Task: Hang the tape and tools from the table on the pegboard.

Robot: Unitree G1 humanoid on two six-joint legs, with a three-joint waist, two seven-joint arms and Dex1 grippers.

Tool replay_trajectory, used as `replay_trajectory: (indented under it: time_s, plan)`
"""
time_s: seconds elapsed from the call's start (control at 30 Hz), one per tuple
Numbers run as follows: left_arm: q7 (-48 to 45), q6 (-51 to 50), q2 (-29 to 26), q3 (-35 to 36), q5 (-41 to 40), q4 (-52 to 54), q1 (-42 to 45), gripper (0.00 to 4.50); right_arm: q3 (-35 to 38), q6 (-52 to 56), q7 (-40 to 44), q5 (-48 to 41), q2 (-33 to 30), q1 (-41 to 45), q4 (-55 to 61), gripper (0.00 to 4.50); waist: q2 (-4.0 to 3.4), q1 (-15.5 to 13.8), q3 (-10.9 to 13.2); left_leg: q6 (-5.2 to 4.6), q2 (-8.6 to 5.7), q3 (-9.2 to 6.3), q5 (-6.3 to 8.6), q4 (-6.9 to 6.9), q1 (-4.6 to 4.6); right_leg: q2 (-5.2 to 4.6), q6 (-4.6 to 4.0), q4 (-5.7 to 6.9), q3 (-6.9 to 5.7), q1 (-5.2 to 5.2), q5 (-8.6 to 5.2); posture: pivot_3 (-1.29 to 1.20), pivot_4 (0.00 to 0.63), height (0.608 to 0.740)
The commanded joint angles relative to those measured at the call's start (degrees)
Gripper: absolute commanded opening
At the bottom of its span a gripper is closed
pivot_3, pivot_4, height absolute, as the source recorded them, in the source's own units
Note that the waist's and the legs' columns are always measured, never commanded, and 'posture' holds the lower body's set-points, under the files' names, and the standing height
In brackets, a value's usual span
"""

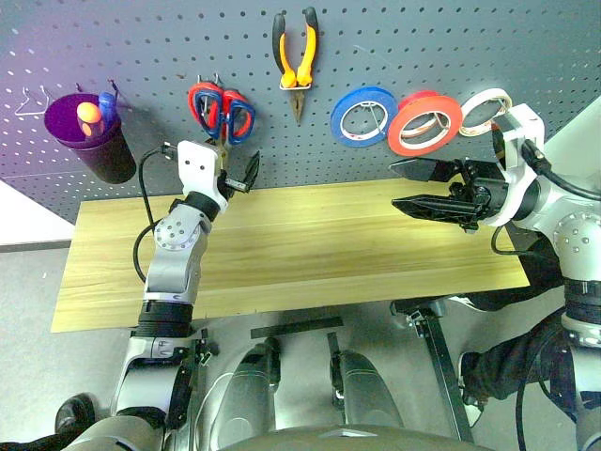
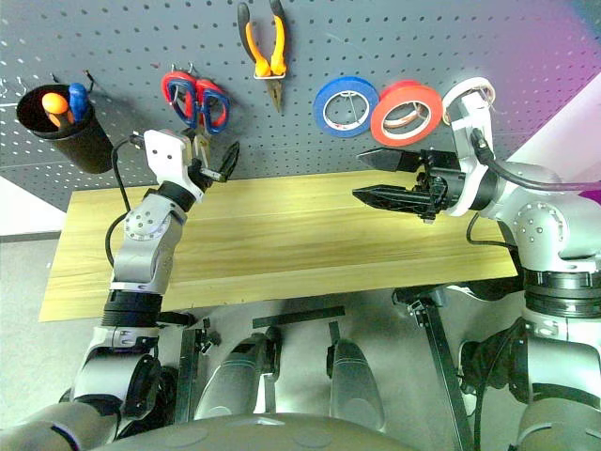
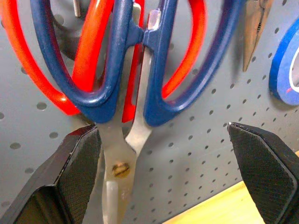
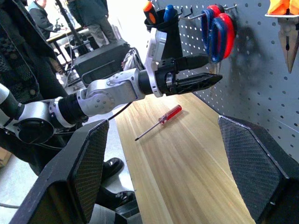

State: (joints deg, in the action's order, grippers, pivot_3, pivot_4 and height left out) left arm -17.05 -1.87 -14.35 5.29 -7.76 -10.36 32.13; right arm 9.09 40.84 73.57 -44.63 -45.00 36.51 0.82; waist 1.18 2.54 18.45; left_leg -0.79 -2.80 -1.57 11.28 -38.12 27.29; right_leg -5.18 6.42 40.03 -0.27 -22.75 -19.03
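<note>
On the pegboard hang the yellow-handled pliers, the orange-red tape and the dark blue-handled scissors, which overlap a red-handled pair on one hook. My left gripper is open just below those handles. The scissor blades hang between its fingers, nearer one finger. The red-handled screwdriver lies on the table under my left arm. My right gripper is open and empty above the table's right part, pointing left.
A blue tape roll and a white roll hang either side of the orange-red one. A dark cup with small tools hangs at the pegboard's left. People stand beyond the table's left end.
</note>
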Motion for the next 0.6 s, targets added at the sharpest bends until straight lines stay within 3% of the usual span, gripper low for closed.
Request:
replay_trajectory:
  time_s: [0.03,0.3,0.6]
  plan:
    - [1.31,-0.24,-0.99,0.34,1.34,2.4,-0.96,4.46,1.11,-0.22,-0.1,-0.9,-0.09,0.58,1.12,3.91,0.0,0.01,0.0,-0.03,0.0,0.0,0.02,0.0,0.0,0.0,0.0,0.0,0.0,0.0,0.0,-0.12,0.268,0.74]
    - [1.67,-4.8,-2.91,2.25,0.15,10.54,-8.31,4.46,0.89,0.64,0.36,-3.14,1.66,0.62,2.38,3.91,0.0,0.03,0.01,-0.09,0.04,0.0,0.06,0.03,0.0,-0.01,0.0,0.0,0.03,-0.02,0.0,-0.1,0.288,0.74]
    - [7.39,-16.05,-4.1,8.6,-0.05,23.65,-24.44,4.46,-1.86,0.06,3.57,-3.87,4.19,0.4,3.08,3.91,0.03,-0.17,0.09,-0.23,0.08,-0.04,0.15,0.11,-0.02,-0.05,-0.02,-0.03,0.11,-0.02,-0.01,-0.01,0.347,0.74]
